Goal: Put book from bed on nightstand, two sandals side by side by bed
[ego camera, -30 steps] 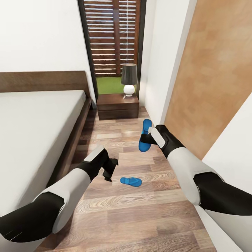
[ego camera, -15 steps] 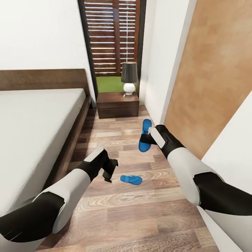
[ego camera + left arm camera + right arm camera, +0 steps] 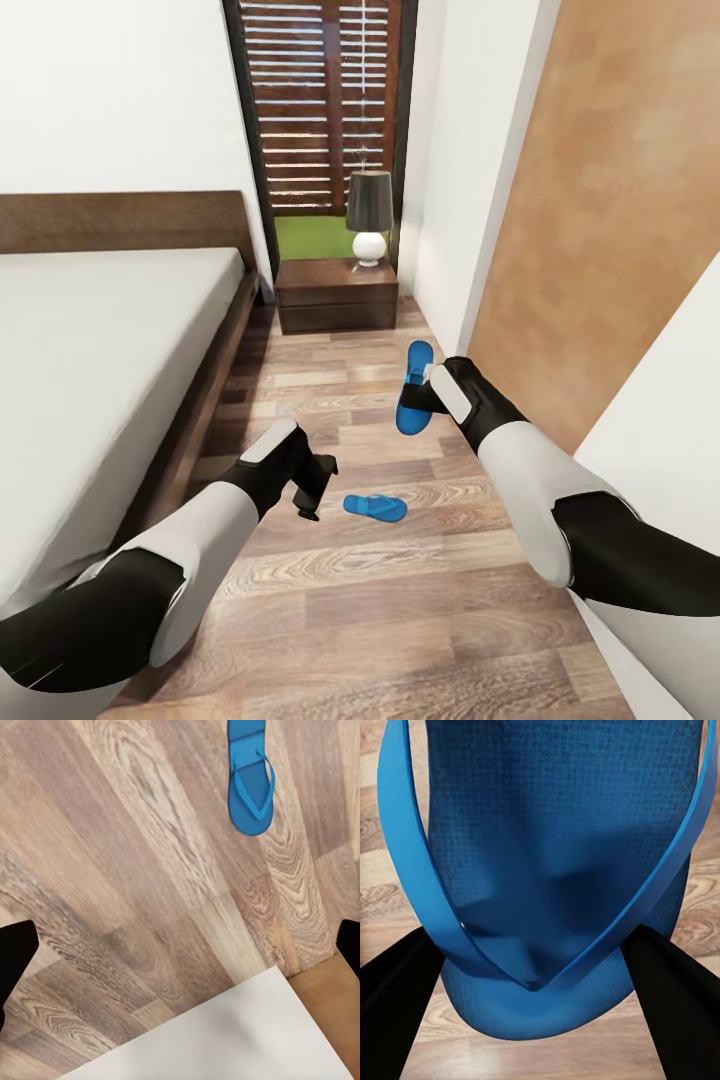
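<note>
Meanwhile the whole view shifts slightly, so the robot moves. The right claw (image 3: 425, 392) keeps gripping one sandal (image 3: 414, 400); the other sandal (image 3: 376, 507) lies on the floor at 3 o'clock of the open left claw (image 3: 312, 492), beside the bed (image 3: 120, 330).

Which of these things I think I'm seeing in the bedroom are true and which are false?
1. The right hand holds a blue sandal. True.
2. The other sandal lies on the mattress. False: it lies on the wood floor, near the left hand.
3. A lamp with a dark shade stands on the nightstand. True.
4. The left hand holds a book. False: it holds nothing, its fingers apart over the floor.
5. The two sandals already lie side by side. False: one is still held off the floor, apart from the other.
</note>
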`<state>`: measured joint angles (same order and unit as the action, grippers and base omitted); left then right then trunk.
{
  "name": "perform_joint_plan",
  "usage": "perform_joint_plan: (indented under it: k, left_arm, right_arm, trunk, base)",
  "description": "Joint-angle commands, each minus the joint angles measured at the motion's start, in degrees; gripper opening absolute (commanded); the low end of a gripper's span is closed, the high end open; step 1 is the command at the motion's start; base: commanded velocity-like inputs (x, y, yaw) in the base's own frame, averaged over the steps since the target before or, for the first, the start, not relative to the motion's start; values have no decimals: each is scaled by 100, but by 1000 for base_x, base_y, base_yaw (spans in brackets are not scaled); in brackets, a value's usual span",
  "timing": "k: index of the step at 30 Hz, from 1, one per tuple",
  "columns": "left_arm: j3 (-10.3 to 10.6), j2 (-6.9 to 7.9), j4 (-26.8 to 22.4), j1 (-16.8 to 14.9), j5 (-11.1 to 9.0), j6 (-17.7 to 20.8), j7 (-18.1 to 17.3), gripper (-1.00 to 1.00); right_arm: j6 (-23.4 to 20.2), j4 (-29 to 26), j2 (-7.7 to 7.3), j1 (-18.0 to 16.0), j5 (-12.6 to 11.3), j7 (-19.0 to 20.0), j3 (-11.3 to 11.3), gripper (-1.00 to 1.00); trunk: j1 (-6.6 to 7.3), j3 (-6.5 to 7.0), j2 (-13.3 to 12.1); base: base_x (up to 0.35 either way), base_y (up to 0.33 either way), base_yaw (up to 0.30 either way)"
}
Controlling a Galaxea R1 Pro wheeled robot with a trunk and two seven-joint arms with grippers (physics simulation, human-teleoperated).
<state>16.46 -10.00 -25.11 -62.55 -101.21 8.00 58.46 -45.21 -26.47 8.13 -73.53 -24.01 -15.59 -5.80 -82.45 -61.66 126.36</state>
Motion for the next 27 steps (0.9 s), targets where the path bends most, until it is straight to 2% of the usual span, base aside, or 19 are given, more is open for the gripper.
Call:
perform_joint_plan:
  k: [1, 7, 27]
  left_arm:
    - [7, 0, -2, -4, 24, 58, 25, 100]
    - [13, 0, -2, -5, 29, 60, 25, 100]
    - [9, 0, -11, -5, 31, 49, 18, 100]
  right_arm:
    - [-15, -7, -4, -3, -60, -50, -35, -100]
    - [-15, -7, -4, -3, -59, -50, -48, -100]
    - [-14, -7, -4, -3, -51, -58, -53, -100]
  trunk:
    - [-21, -23, 44]
    - [-153, -133, 284]
    - [-153, -287, 284]
  base:
    - [0, 0, 0]
    - [0, 0, 0]
    - [2, -2, 0]
